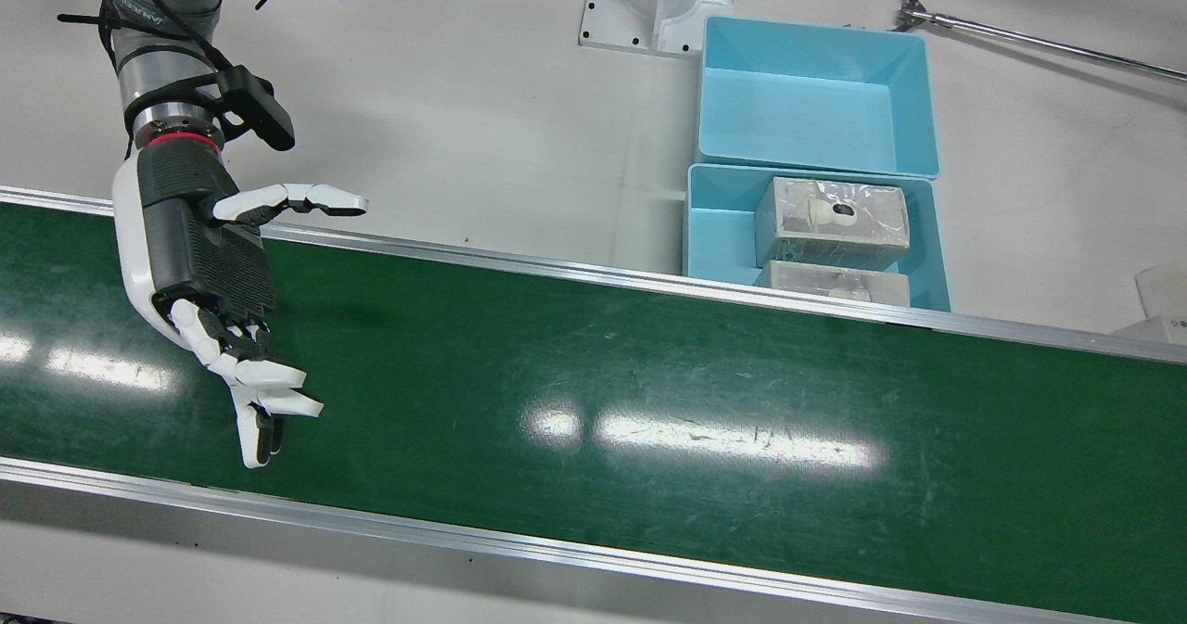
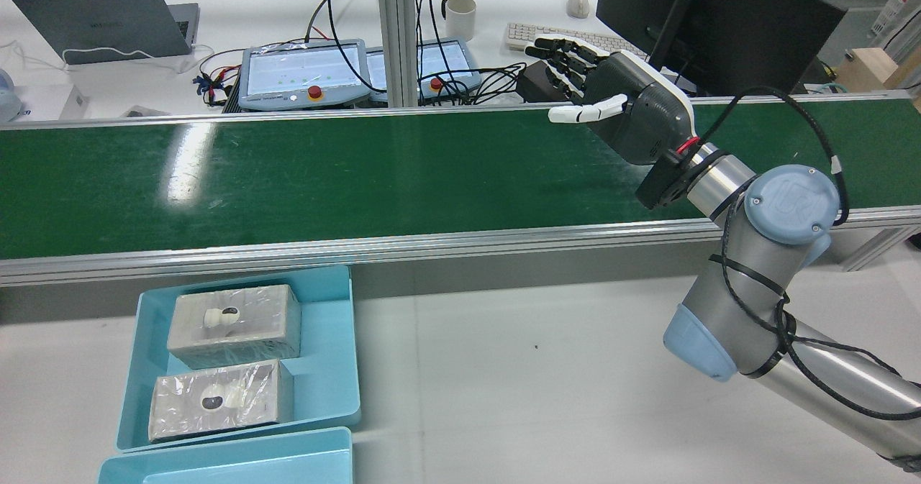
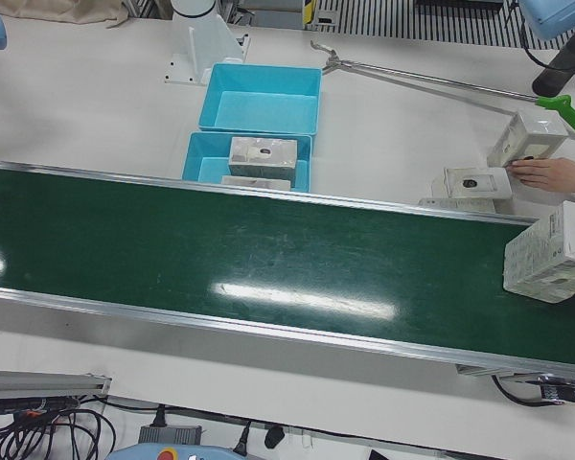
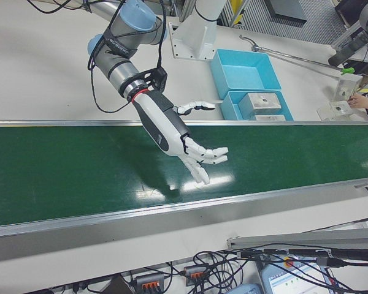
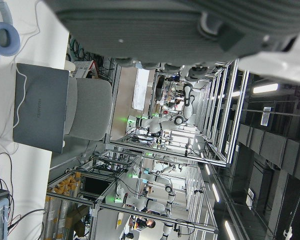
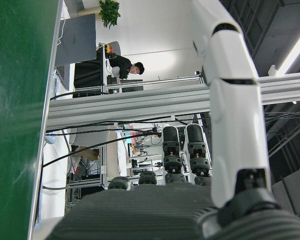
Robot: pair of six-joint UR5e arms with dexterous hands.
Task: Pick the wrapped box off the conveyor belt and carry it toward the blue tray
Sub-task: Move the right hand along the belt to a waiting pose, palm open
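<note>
A wrapped white box (image 3: 548, 257) stands on the green conveyor belt (image 1: 649, 383) at its far right end in the left-front view; the other views do not show it. My right hand (image 1: 209, 262) is open and empty, held over the belt far from that box, and also shows in the rear view (image 2: 626, 106) and the right-front view (image 4: 178, 138). The blue tray (image 1: 694, 225) sits beside the belt and holds two wrapped boxes (image 2: 234, 322) (image 2: 219, 398). My left hand (image 5: 180, 30) shows only as a palm in its own view, with nothing in it.
A second, empty blue tray (image 1: 807, 105) stands next to the first. A long grabber tool (image 3: 431, 77) lies on the table. A person's hand (image 3: 551, 174) rests by loose boxes (image 3: 474, 182) near the belt's end. Monitors and cables lie beyond the belt (image 2: 345, 67).
</note>
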